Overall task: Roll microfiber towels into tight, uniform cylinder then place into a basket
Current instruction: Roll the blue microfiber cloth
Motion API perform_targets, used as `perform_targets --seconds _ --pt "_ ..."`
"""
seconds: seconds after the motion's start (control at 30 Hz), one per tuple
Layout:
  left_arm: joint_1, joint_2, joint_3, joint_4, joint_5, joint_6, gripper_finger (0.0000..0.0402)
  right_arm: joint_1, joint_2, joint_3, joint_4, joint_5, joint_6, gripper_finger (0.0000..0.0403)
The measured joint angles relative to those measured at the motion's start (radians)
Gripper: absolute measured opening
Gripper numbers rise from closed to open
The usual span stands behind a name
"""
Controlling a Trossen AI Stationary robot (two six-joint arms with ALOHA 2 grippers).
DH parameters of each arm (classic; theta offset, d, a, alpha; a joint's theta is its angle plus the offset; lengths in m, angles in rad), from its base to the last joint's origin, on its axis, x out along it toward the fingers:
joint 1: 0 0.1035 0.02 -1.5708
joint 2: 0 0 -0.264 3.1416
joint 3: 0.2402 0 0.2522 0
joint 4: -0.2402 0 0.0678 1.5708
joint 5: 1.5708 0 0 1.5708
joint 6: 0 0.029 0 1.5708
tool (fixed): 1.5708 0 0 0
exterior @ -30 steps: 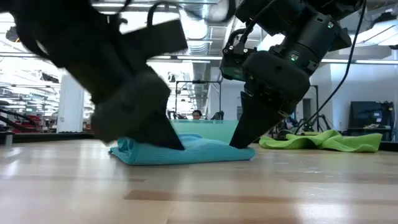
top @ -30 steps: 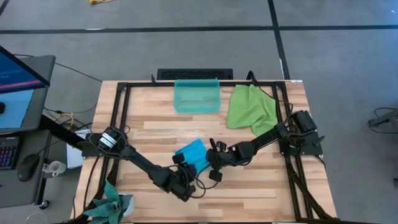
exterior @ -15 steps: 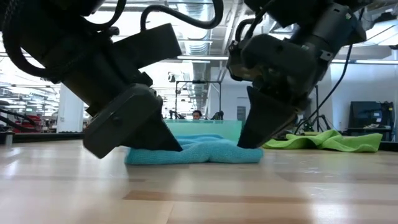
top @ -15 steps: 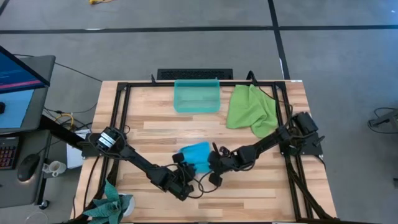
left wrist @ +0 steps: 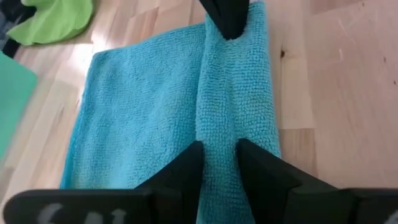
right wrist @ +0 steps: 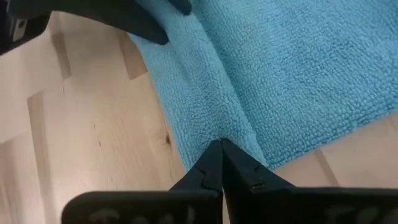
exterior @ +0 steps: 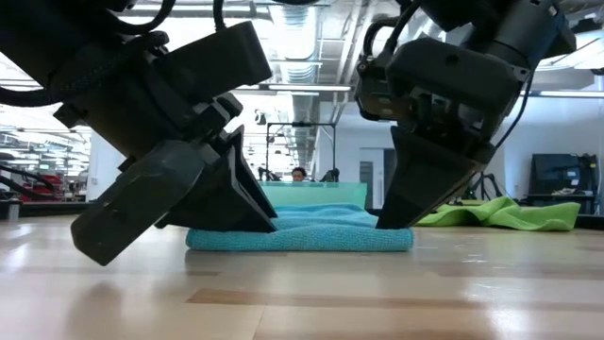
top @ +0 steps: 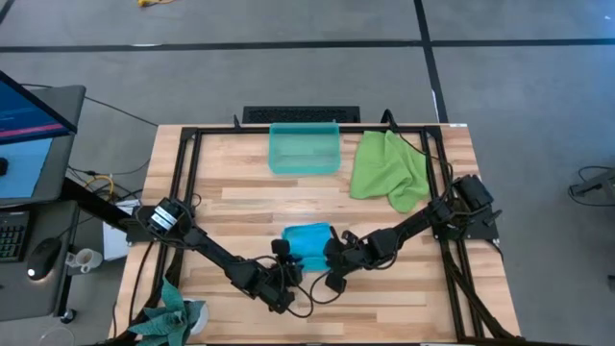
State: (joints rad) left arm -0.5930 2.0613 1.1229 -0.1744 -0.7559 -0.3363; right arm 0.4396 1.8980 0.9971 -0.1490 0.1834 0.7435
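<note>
The sky-blue microfiber towel (top: 307, 240) lies flat at the table's middle near part, its near edge turned over into a narrow roll (left wrist: 233, 106). My left gripper (left wrist: 219, 149) is shut on the roll's left end. My right gripper (right wrist: 217, 148), shut, has its tips at the roll's right end. In the low view both stand on the towel (exterior: 302, 236), the left gripper (exterior: 253, 219) and the right gripper (exterior: 392, 219). The lime-green towel (top: 389, 168) lies crumpled at the far right. The teal basket (top: 305, 149) stands at the far middle. My left gripper pinches the rolled near edge (left wrist: 219, 134) between its two fingers, at the roll's left end. Its fingers slant down and lie along the roll. The towel stays on the table. My right gripper sets its shut fingertips (right wrist: 208, 163) on the roll's right end (right wrist: 214, 127), slanting down from the right. Whether any cloth is between them I cannot tell.
A black frame (top: 183, 173) runs around the tabletop. Bare wood lies left of the blue towel and along the near edge. A green plant-like thing (top: 173, 317) sits at the near left corner. A person's head (exterior: 299, 174) shows far behind the basket.
The blue towel has turned about on the table, from slanting to square with the near edge. Both grippers have rolled their wrists along with it. My right gripper has shifted a little toward the near edge.
</note>
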Motion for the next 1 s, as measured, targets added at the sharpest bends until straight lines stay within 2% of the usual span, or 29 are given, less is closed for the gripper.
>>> perform_targets --seconds 0.2,0.63,0.9,1.0 --pt "-0.002 0.000 0.000 0.011 0.008 -0.018 0.0102 -0.001 0.000 -0.003 0.024 0.001 -0.065 0.0031" --pt "-0.002 0.001 0.000 0.010 0.012 -0.141 0.0102 -0.031 -0.015 -0.004 0.042 -0.022 -0.126 0.0094" --pt "-0.002 0.001 0.000 0.009 0.013 -0.143 0.0102 -0.034 -0.151 -0.007 -0.046 -0.004 -0.195 0.0095" --pt "-0.002 0.001 0.000 0.008 0.013 -0.144 0.0102 -0.003 -0.213 -0.005 -0.085 0.039 -0.201 0.0095"
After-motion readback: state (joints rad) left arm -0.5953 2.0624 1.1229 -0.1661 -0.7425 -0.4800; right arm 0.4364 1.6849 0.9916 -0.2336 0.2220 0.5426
